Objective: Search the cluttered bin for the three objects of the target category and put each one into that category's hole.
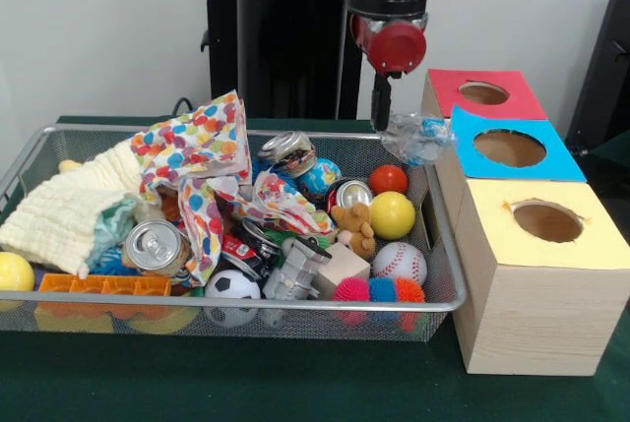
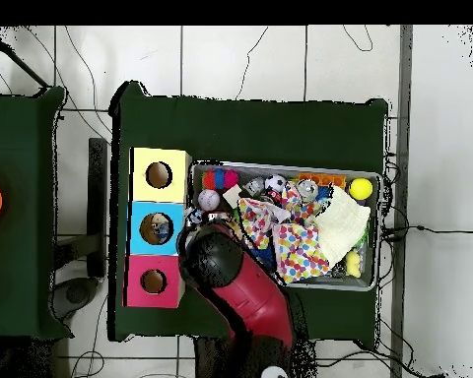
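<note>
A wire bin (image 1: pixel 246 299) holds cans, balls, cloths and toys. My gripper (image 1: pixel 380 119) hangs from the red wrist over the bin's back right corner, beside the boxes. It looks shut on the edge of a crumpled clear plastic bottle (image 1: pixel 415 137) with a blue label, held above the rim near the blue box (image 1: pixel 551 161). In the overhead view the bottle (image 2: pixel 194 217) shows between the bin (image 2: pixel 280 167) and the blue box (image 2: pixel 142 228). My arm (image 2: pixel 221 261) hides the gripper there.
Three boxes with round holes stand in a row beside the bin: red (image 1: pixel 448 83), blue, and yellow (image 1: pixel 492 235). In the bin lie a dotted cloth (image 1: pixel 197 147), a cream cloth (image 1: pixel 69 206), cans (image 1: pixel 156 245), a baseball (image 1: pixel 399 263) and a yellow ball (image 1: pixel 392 213).
</note>
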Tool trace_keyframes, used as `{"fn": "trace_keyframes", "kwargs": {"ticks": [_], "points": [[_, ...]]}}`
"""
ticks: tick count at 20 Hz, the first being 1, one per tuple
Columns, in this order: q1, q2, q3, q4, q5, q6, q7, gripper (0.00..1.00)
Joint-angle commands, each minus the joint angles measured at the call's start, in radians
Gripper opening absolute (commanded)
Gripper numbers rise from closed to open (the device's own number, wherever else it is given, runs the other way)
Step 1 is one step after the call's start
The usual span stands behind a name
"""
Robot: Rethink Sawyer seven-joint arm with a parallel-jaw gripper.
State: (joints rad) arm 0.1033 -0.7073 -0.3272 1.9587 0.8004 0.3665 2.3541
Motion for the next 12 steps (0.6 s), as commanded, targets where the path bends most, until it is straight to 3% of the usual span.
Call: {"fn": "trace_keyframes", "kwargs": {"ticks": [1, 3, 12], "points": [[-0.077, -0.073, 0.013, -0.026, -0.066, 0.123, 0.087, 0.00], [-0.098, -0.085, 0.021, -0.015, -0.075, 0.121, 0.074, 0.00], [-0.049, -0.082, -0.031, -0.092, -0.138, 0.193, 0.178, 0.00]]}}
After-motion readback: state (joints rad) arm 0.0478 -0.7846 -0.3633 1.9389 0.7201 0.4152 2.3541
